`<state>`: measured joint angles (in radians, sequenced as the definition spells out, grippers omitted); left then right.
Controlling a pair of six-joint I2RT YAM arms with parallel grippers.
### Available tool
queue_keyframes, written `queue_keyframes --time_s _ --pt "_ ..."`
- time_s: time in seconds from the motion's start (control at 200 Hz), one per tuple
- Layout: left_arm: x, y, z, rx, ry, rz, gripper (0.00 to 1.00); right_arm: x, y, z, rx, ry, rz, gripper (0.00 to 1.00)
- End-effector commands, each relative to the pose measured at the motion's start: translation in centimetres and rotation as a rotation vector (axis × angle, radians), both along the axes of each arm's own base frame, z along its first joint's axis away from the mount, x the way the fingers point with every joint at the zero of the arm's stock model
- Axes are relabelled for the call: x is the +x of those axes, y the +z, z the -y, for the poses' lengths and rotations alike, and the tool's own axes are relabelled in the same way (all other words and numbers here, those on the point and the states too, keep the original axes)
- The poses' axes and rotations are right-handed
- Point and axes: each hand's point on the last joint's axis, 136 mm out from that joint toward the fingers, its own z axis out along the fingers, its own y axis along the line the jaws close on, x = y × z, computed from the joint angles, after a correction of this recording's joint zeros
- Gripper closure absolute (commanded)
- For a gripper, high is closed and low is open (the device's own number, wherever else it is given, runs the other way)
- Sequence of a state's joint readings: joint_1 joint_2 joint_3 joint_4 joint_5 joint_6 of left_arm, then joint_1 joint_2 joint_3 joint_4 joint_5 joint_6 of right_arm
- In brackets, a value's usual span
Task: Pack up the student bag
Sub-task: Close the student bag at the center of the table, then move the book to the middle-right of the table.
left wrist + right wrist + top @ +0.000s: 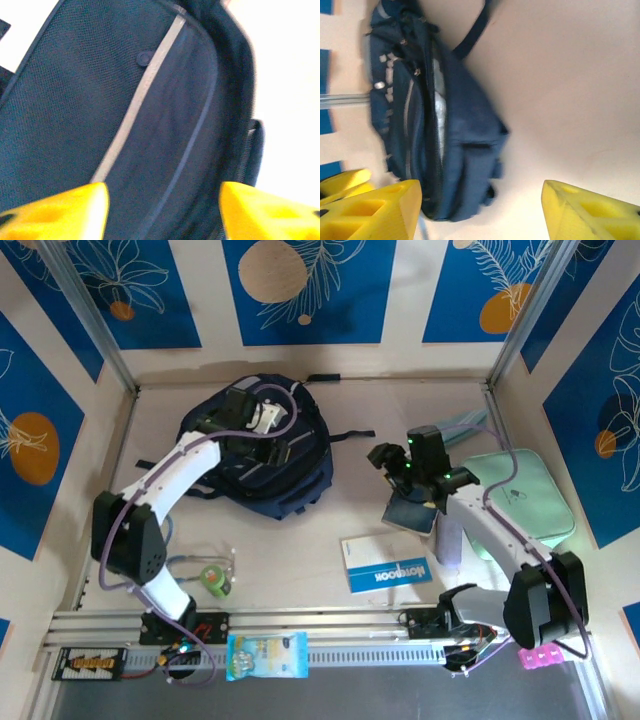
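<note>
Both jaws gape empty; right wrist view catches student bag [460, 135] unzipped.

1. The large navy-blue backpack [262, 455] is woven cloth, matt. Close up in the left wrist view the weave is coarse and grainy.
2. The grey trim strip [145, 95] across the backpack is smoother, with a faint sheen.
3. The left gripper [162, 212] and the right gripper [480, 210] have yellow fingers [60, 212] of moulded plastic, matt, with hollowed cut-outs.
4. The pale beige tabletop [400, 400] is smooth and matt.
5. The mint-green flat zip case [530, 505] looks soft and smooth, slightly shiny.
6. The blue-and-white notebook [385, 565] has a smooth paper or card cover.
7. The silver-grey rail [300, 620] is dull metal.
8. The light-blue snack packet [266, 655] is glossy plastic film.
9. The white arm shell [185, 475] is smooth plastic.
</note>
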<state>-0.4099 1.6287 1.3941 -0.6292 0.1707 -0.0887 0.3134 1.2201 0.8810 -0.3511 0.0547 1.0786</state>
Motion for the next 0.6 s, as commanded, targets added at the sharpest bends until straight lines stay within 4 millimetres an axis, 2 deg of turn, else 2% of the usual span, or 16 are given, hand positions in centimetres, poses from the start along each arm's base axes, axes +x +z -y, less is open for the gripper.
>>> queue_keyframes --time_s 0.0,0.045,0.14,0.245,0.33,0.455,0.595 --pt "-0.6 3.4 1.8 -0.221 0.029 0.024 0.26 -2.5 -2.8 4.3 -0.246 0.083 -0.114 0.31" --pt "-1.1 3.6 2.5 -0.275 0.017 0.004 0.17 -2.0 -2.7 5.2 -0.282 0.115 -0.123 0.30" --pt "-1.6 3.9 3.5 -0.336 0.007 -0.016 0.10 -0.7 -3.2 7.3 -0.346 0.145 -0.181 0.30" --pt "-2.1 3.7 4.2 -0.361 0.003 -0.031 0.06 1.5 -4.4 7.9 -0.381 0.173 -0.202 0.29" --pt "-2.4 3.4 4.5 -0.370 0.000 -0.034 0.00 3.1 -6.1 8.5 -0.375 0.153 -0.240 0.30" --pt "-2.7 3.1 4.6 -0.377 0.012 -0.037 0.00 4.7 -8.7 9.2 -0.344 0.122 -0.296 0.30" --pt "-3.0 2.8 4.5 -0.374 0.019 -0.046 0.00 5.0 -11.0 8.8 -0.324 0.127 -0.350 0.30"
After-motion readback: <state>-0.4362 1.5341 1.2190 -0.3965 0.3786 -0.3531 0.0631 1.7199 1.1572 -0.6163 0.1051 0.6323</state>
